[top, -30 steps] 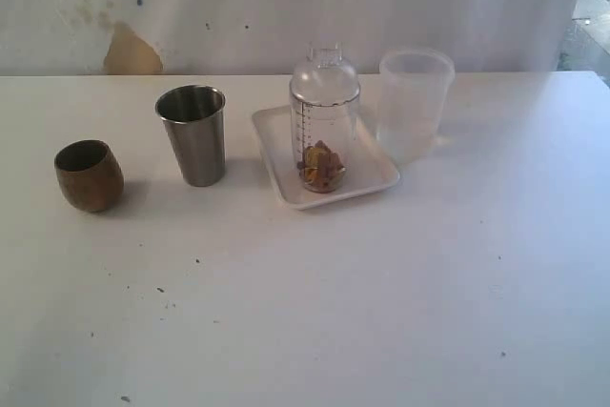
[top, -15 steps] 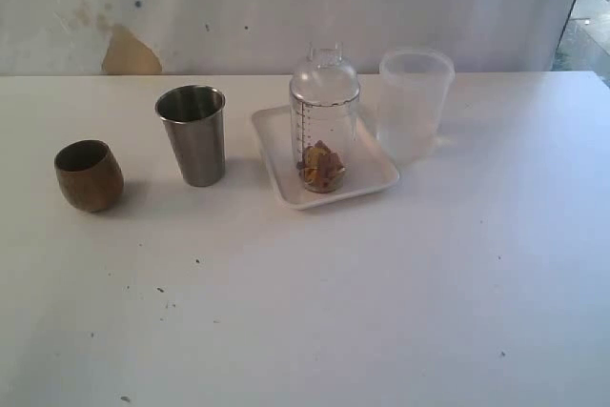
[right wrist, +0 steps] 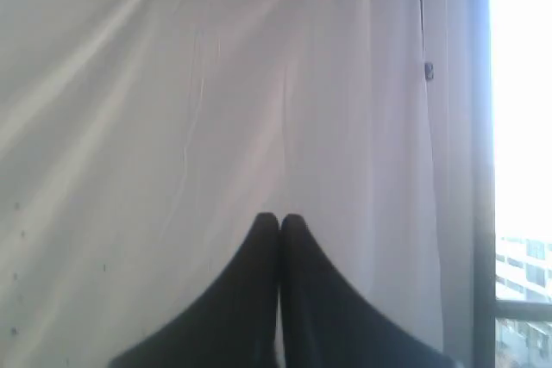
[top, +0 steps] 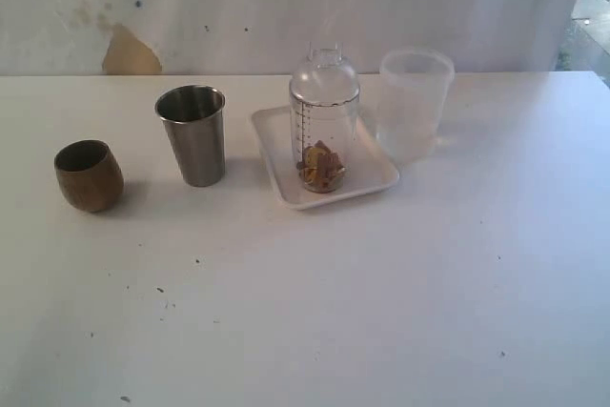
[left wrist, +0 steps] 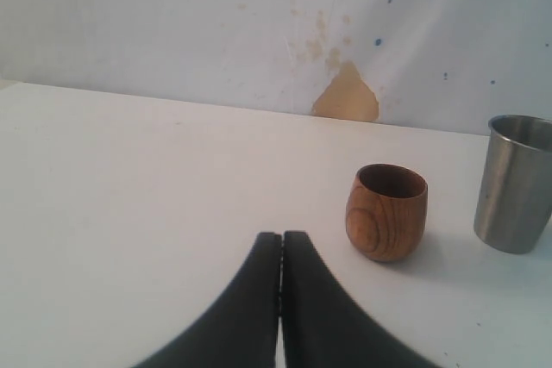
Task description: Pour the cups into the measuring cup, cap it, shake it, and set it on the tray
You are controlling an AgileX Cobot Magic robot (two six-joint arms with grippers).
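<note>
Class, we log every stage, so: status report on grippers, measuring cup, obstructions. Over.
Left gripper shut, empty; right gripper shut, empty. Measuring cup upright on tray, cap on, brownish pieces inside. Frosted tumbler beside tray, nothing blocking.

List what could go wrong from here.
1. The tall clear graduated plastic measuring cup stands on the flat white rectangular tray, close beside the frosted translucent tumbler; a careless sweep might topple either.
2. The shut left gripper is held well above the table with the small rounded brown wooden cup just ahead; moving forward and down could knock it over.
</note>
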